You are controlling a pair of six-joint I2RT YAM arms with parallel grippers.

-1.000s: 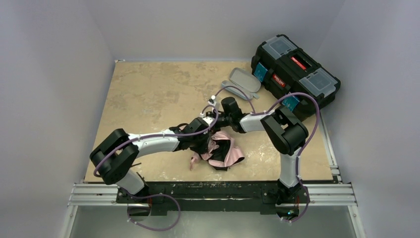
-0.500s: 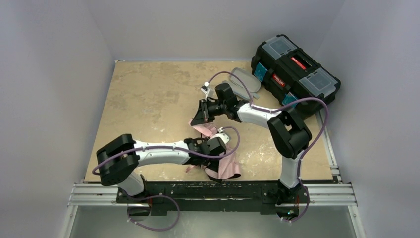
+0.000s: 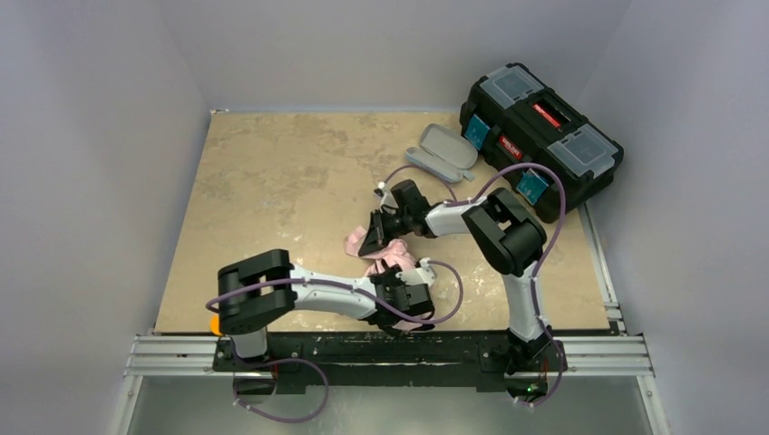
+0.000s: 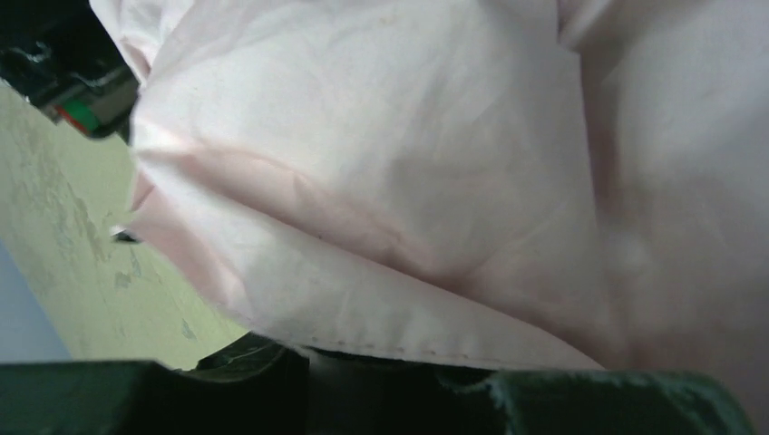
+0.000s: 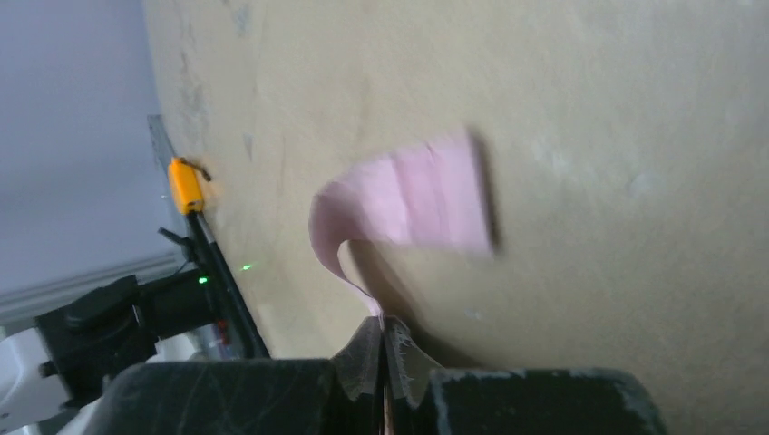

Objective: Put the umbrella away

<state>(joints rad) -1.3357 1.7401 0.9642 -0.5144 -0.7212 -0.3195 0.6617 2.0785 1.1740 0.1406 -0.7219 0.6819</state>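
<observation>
Cloth, plastic & metal, mostly matt finishes showing.
Umbrella point(image 4: 381, 181) canopy is showing as thin pale-pink cloth, matt, w/ soft creases & a stitched hem along btm of left wrist view. Table point(image 3: 272, 181) top is looking like tan board: matt, mottled, scuffed. Toolbox point(image 3: 541, 136), upper right, is reading as black hard plastic w/ slight sheen, lids translucent. Grey case point(image 3: 444, 149) is looking smooth & matt. Rail point(image 3: 172, 355) at btm is gleaming as bare metal. Right gripper point(image 5: 383, 343) is showing dark, scratched matt plastic.
</observation>
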